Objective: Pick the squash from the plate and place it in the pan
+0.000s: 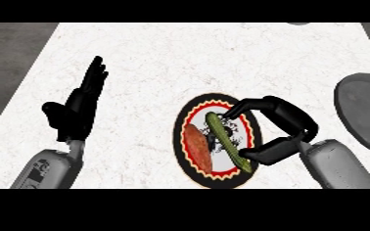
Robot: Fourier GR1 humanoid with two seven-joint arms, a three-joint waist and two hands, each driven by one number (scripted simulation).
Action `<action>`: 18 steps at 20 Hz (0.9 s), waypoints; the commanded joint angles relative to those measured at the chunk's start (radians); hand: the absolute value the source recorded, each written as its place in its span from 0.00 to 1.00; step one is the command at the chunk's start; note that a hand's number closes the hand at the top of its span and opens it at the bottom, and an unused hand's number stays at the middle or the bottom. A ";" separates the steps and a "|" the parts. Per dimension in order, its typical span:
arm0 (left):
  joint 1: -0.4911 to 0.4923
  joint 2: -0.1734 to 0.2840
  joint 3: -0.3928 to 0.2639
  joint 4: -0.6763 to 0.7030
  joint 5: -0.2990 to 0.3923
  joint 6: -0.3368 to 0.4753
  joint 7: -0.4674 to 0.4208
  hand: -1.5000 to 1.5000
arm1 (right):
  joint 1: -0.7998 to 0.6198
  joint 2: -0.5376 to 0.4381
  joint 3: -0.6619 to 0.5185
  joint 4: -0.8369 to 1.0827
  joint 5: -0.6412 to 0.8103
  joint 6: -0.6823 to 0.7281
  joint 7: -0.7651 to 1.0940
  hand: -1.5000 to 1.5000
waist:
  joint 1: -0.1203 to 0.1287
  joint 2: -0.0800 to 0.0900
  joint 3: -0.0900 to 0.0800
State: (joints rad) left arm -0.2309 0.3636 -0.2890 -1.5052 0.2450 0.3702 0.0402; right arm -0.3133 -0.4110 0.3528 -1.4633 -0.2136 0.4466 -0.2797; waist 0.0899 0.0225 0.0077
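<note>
A round plate (182, 127) with a black rim and red-and-yellow border lies on the white counter, right of centre. On it lies a long green squash (225, 139), pointing up-left to down-right, beside a reddish-brown oblong food (196, 144). My right hand (289, 122) arches over the plate's right side, its fingers curled toward the squash's upper end and its thumb at the lower end, closing round it. The grey pan (356, 108) shows partly at the right edge. My left hand (80, 103) rests open at the left, fingers up.
The white marbled counter (159, 58) ends at a dark grey strip on the far left (18, 63). A small grey object (298, 23) peeks in at the top edge.
</note>
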 commanded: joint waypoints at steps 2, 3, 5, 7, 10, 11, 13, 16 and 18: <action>-0.017 0.053 0.058 0.018 0.025 -0.049 -0.015 0.50 | -0.106 -0.124 -0.077 0.143 0.107 0.141 -0.342 0.00 | -0.023 0.001 -0.001; -0.037 0.054 0.080 0.019 0.046 -0.053 0.002 0.50 | -0.100 -0.155 -0.083 0.166 0.132 0.168 -0.420 0.00 | -0.038 -0.002 -0.002; -0.037 0.052 0.061 0.040 0.025 -0.060 -0.003 0.50 | -0.175 -0.189 -0.073 0.245 0.202 0.206 -0.506 0.00 | -0.036 -0.001 -0.003; -0.062 0.035 0.067 0.044 0.026 -0.050 -0.005 0.50 | -0.274 -0.227 -0.062 0.291 0.238 0.224 -0.520 0.00 | -0.023 0.001 -0.004; -0.029 0.040 0.067 0.034 0.027 -0.059 -0.009 0.50 | -0.338 -0.318 -0.004 0.264 0.342 0.216 -0.543 0.00 | -0.024 -0.006 -0.005; -0.026 0.014 0.056 0.041 0.031 -0.059 -0.020 0.50 | -0.384 -0.329 0.021 0.258 0.354 0.231 -0.517 0.00 | -0.028 -0.007 -0.006; -0.070 0.035 0.075 0.081 0.024 -0.076 -0.011 0.50 | -0.443 -0.331 0.060 0.279 0.393 0.226 -0.513 0.00 | -0.045 -0.009 -0.007; -0.065 0.049 0.100 0.069 0.023 -0.076 0.009 0.50 | -0.530 -0.286 0.075 0.331 0.382 0.242 -0.488 0.00 | -0.056 -0.015 -0.008; -0.058 0.009 0.084 0.080 0.009 -0.057 -0.010 0.50 | -0.585 -0.302 0.057 0.382 0.392 0.227 -0.551 0.00 | -0.058 -0.014 -0.007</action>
State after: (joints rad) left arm -0.2812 0.3990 -0.1995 -1.4348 0.2708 0.2980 0.0261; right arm -0.7944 -0.7046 0.4132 -1.1549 0.1536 0.5431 -0.6823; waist 0.0456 0.0123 0.0008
